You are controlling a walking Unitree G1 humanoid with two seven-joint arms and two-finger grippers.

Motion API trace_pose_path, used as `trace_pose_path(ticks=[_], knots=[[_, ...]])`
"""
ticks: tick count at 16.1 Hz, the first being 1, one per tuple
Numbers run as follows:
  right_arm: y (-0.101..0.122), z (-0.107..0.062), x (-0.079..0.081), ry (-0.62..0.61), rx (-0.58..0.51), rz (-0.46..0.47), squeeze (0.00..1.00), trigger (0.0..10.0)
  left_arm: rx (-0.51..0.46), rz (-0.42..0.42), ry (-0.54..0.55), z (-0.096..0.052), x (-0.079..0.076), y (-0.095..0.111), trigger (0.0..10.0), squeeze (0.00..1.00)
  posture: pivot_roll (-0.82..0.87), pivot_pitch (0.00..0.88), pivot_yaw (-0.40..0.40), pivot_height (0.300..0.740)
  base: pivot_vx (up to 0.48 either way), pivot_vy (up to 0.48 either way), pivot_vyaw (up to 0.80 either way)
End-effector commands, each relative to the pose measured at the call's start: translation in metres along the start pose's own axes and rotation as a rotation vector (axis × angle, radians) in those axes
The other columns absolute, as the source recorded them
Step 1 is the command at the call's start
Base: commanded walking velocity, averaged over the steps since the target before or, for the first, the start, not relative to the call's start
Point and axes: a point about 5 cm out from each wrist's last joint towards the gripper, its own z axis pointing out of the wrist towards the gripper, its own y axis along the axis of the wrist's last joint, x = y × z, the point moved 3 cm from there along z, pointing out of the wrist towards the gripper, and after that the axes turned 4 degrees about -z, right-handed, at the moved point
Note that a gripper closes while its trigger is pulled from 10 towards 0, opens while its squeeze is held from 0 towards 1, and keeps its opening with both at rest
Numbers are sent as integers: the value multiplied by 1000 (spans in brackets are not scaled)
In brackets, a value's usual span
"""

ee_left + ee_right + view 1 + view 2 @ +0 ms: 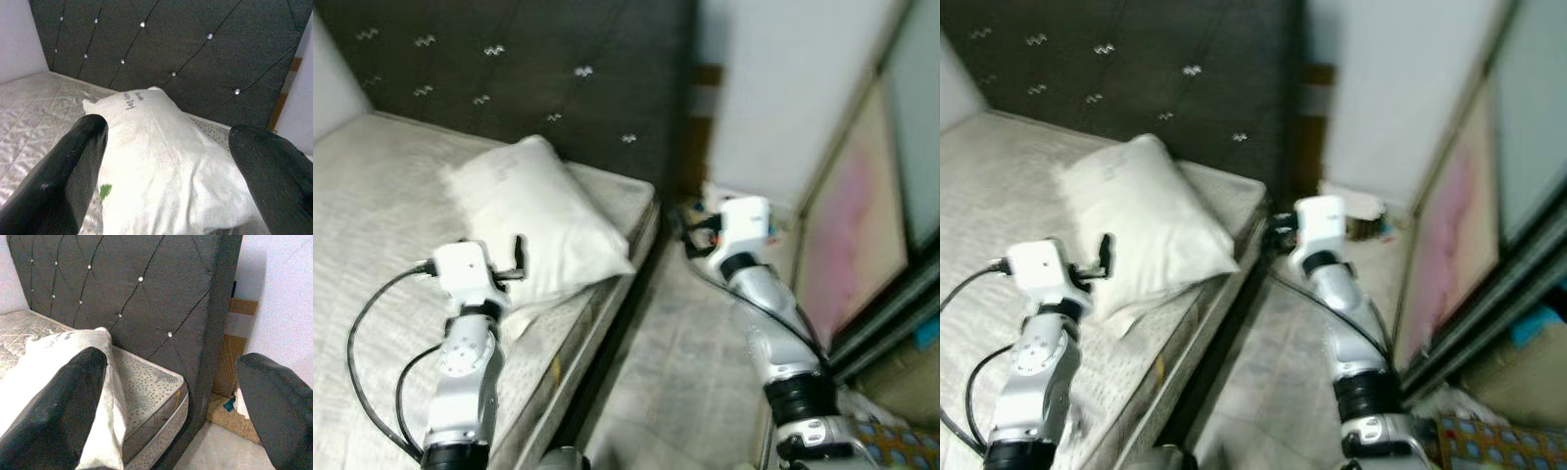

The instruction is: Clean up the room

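White pillow point(540, 217), with small dark lettering and a green mark, lies on a pale grey quilted mattress point(372, 206). Headboard point(529, 69) at 12 o'clock: dark charcoal, diamond-tufted, silver studs. Panel point(857, 220) at 3 o'clock: pink blotches on cream.

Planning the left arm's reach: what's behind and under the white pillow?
Behind the pillow stands the dark tufted headboard. Under it lies the bare quilted mattress, near the corner. Anything beneath the pillow is covered. The left gripper points at it, fingers open.
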Motion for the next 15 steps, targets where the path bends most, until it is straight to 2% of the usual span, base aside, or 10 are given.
trace_pose_path(ticks=[1, 4, 5, 9, 13, 15], knots=[[4, 1, 6, 0, -14, 27, 0, 10000, 9, 2, -20, -1, 1, 2, 10000, 0, -44, 0, -3, 740, 0, 0, 800], [-6, -8, -5, -73, 37, 68, 0, 10000, 4, 25, -78, -3, -7, 4, 10000, 0, -46, 0, 2, 740, 0, 0, 800], [-12, -12, -7, -96, 60, 73, 0, 10000, 14, 9, -98, -3, -11, 3, 10000, 0, -50, 0, 7, 740, 0, 0, 800], [-13, -11, -5, -104, 74, 84, 0, 10000, -13, 16, -121, -5, -20, 11, 10000, 0, -51, 0, 8, 740, 0, 0, 800], [-8, -5, -4, -83, 67, 75, 0, 10000, -24, 59, -80, -4, -12, 13, 10000, 0, -47, 0, -4, 740, 0, 0, 800], [-7, -3, -5, -78, 62, 75, 0, 10000, -26, 54, -70, -4, -11, 13, 10000, 0, -47, 0, -5, 740, 0, 0, 800]])
